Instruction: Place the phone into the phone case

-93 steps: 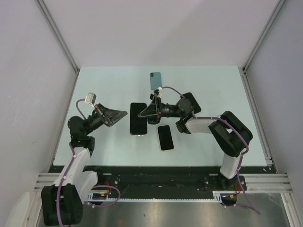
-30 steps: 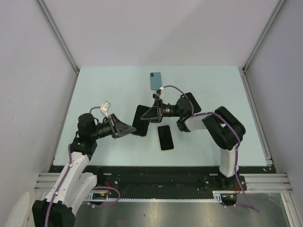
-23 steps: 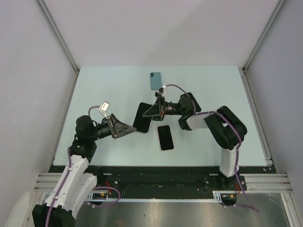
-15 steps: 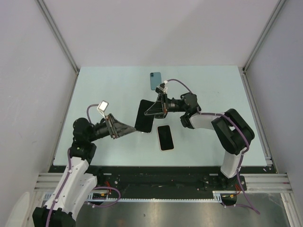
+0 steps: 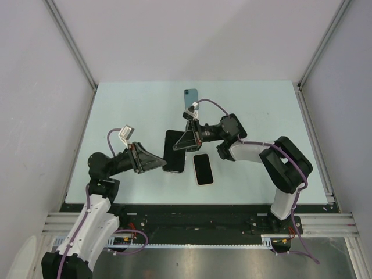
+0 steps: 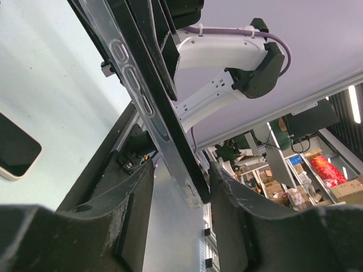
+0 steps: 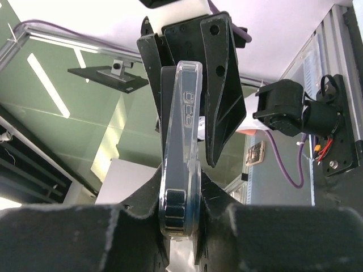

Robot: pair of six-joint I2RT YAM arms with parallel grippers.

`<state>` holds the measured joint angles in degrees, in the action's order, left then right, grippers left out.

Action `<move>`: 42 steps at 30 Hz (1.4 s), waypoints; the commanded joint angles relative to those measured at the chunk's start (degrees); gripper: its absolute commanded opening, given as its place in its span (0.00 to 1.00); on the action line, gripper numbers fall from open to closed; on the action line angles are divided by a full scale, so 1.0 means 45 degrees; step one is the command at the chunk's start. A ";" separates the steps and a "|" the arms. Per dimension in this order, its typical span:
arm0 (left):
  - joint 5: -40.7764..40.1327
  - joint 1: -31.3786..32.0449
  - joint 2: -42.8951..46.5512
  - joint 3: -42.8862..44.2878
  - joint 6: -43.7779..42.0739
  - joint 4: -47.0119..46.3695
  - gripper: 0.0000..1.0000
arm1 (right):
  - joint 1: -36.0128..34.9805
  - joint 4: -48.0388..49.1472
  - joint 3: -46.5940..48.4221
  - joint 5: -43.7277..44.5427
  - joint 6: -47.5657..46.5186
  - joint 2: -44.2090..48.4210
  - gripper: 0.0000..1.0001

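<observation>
step: likely pressing black phone into clear case | right jaws grip clear-rimmed dark phone; left jaws open astride it | next: seat held phone squarely

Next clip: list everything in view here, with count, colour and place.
black phone: one, black, mid-table, raised between both grippers
clear case: one, transparent, around that phone's edge
pale-rimmed phone: one, dark screen, flat beside the black phone
blue phone or case: one, blue, far centre
table: one, pale mint
left gripper: jaws open around the black phone's edge
right gripper: jaws shut on its opposite edge
</observation>
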<state>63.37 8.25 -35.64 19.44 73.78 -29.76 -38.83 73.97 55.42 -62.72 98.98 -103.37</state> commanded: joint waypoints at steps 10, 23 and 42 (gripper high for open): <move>-0.0078 0.0061 -0.0050 -0.0571 0.0912 -0.1711 0.00 | -0.0473 0.3971 0.0654 0.0166 0.0074 0.0394 0.24; -0.3476 0.0198 0.0614 0.1285 -0.4890 0.7783 0.00 | -0.0180 0.3952 0.0673 0.2023 0.0133 -0.0680 0.28; -0.2032 0.0198 0.0791 0.1032 -0.3350 0.5052 0.47 | -0.0395 0.3971 0.0673 0.1340 0.0446 0.0217 0.13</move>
<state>53.34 9.10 -32.49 25.08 58.35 -3.86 -39.94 73.76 55.86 -56.60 98.96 -106.80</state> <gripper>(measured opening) 0.462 0.231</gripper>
